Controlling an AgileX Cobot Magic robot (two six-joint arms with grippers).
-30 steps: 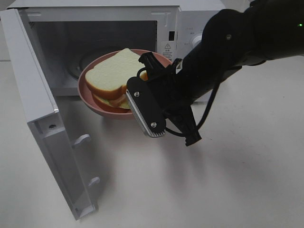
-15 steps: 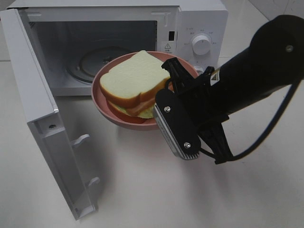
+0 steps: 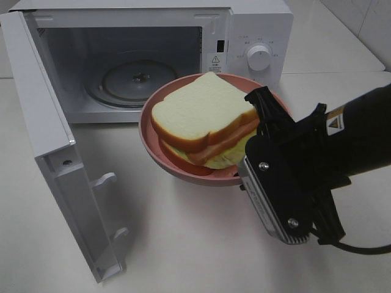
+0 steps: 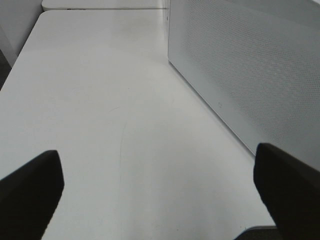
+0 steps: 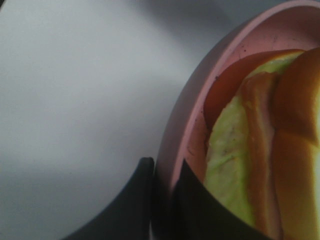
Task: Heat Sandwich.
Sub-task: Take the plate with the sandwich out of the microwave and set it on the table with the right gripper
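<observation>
My right claw (image 5: 162,187) pinched the rim of the pink plate (image 3: 183,168). The sandwich (image 3: 204,122) sat on that plate, in front of the open microwave (image 3: 244,36). My left claw (image 4: 157,185) was spread wide over the table (image 4: 100,100).

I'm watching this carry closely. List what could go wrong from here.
1. The right gripper pinches only the rim of the pink plate, so the plate, held clear of the table, could tilt or slip.
2. The sandwich lies loose on it; a tilt might slide it off.
3. The microwave door stands open beside the path and could be knocked.
</observation>
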